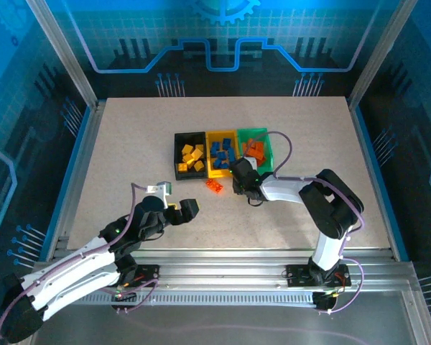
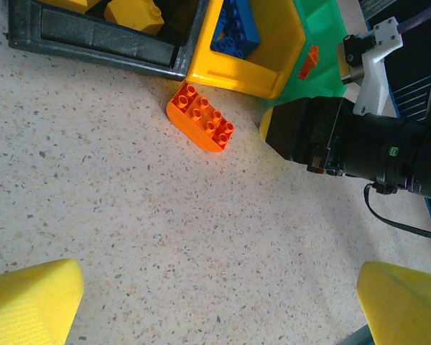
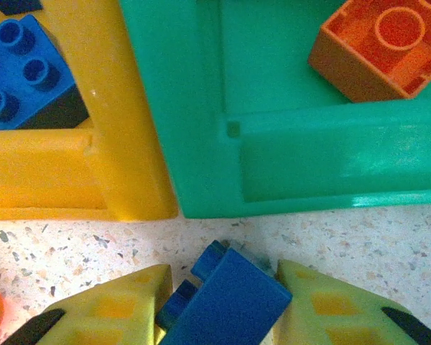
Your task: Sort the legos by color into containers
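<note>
Top external view: a speckled beige table [image 1: 129, 144] stands inside a blue-lit enclosure with circuit-patterned walls [image 1: 29, 108]. The black container [image 1: 177, 154], yellow container [image 1: 219, 173] and green container [image 1: 251, 131] are joined in a row at centre. An orange lego [image 1: 215, 186] lies on the table just before them. The right gripper [image 3: 223, 287] is clamped on a blue lego [image 3: 230, 305] near the green container's corner. The left gripper [image 2: 219, 302] is spread wide and empty.
</note>
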